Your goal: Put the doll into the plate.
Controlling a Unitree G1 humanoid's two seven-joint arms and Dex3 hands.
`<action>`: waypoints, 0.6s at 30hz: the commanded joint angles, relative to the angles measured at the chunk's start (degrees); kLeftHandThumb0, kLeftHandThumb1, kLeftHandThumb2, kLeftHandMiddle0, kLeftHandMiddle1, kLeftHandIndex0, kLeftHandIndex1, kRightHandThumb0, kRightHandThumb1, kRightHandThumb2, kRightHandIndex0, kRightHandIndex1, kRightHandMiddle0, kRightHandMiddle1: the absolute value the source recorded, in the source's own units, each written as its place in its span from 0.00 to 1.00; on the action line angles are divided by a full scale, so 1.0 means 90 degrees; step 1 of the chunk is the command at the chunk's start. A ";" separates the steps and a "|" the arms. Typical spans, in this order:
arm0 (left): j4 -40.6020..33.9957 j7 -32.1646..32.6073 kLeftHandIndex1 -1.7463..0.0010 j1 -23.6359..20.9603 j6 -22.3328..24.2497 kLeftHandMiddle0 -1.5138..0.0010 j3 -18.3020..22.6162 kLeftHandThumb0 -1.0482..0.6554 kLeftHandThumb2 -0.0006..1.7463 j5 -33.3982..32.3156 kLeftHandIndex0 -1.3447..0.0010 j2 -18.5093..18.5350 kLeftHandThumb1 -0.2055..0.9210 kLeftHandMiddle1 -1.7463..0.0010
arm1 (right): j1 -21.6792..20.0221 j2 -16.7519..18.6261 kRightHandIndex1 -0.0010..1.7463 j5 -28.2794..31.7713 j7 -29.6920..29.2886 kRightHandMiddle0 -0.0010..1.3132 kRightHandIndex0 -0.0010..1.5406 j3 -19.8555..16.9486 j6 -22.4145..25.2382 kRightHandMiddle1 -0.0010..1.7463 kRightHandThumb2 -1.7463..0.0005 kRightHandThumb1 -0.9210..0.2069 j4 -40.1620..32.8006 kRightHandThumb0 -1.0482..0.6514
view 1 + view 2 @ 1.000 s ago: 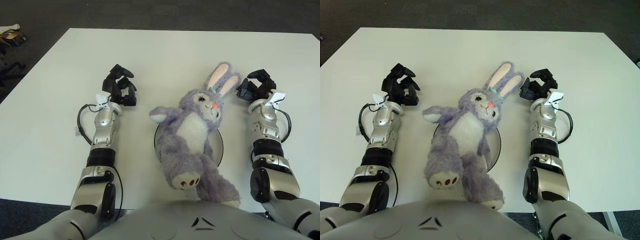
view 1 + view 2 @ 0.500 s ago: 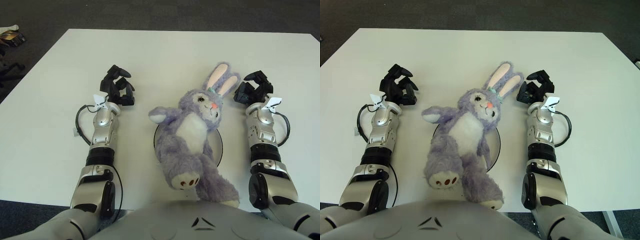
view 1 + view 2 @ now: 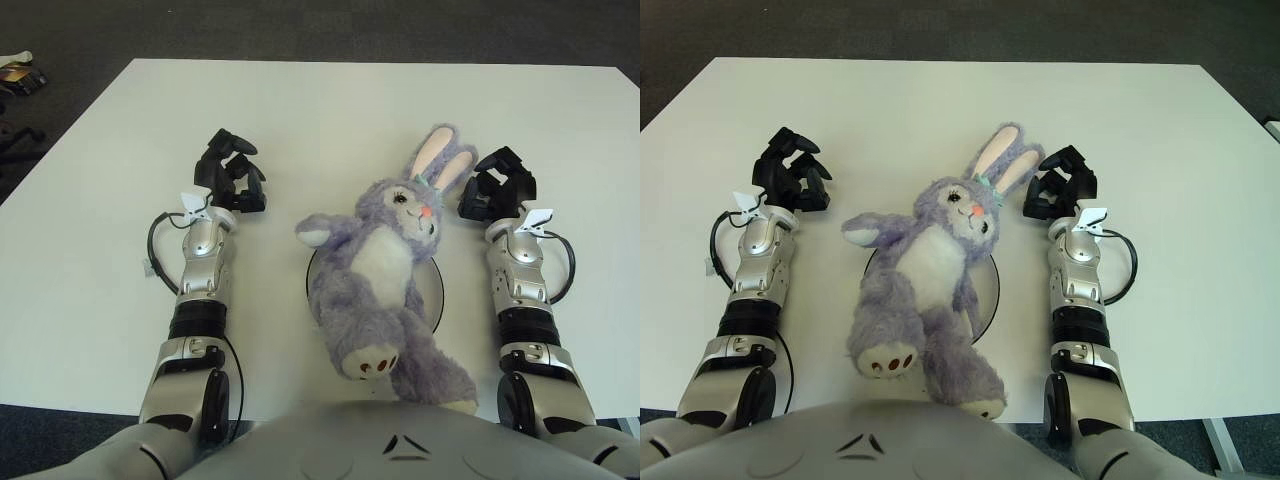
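On the plate (image 3: 433, 290), an unlabelled purple doll (image 3: 385, 270)

Lavender doll (image 3: 380, 280) with white belly, pink inner ears and an orange-pink nose. Plate (image 3: 431, 290) white with dark rim. Surface (image 3: 320, 110) white. Both hands black, forearms silver.

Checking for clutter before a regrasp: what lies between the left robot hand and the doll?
Only bare white table lies between the left robot hand and the doll. The left eye view shows this.
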 commanded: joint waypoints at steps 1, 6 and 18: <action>-0.0060 0.0105 0.00 0.0521 0.0076 0.50 -0.0067 0.61 0.89 0.0108 0.60 -0.0122 0.28 0.01 | 0.0425 0.0240 0.99 0.0036 0.0100 0.49 0.59 0.0111 -0.0053 1.00 0.01 0.86 0.0021 0.61; -0.0155 0.0121 0.00 0.0573 0.0164 0.49 -0.0073 0.61 0.90 0.0133 0.59 -0.0092 0.27 0.00 | 0.0589 0.0315 1.00 0.0024 0.0280 0.53 0.60 0.0252 -0.0261 0.96 0.00 0.89 -0.0003 0.61; -0.0315 0.0093 0.00 0.0630 0.0376 0.47 -0.0089 0.61 0.94 0.0124 0.56 -0.0054 0.22 0.00 | 0.0641 0.0161 1.00 -0.0127 0.0397 0.46 0.83 0.0386 -0.0362 1.00 0.25 0.53 0.0187 0.34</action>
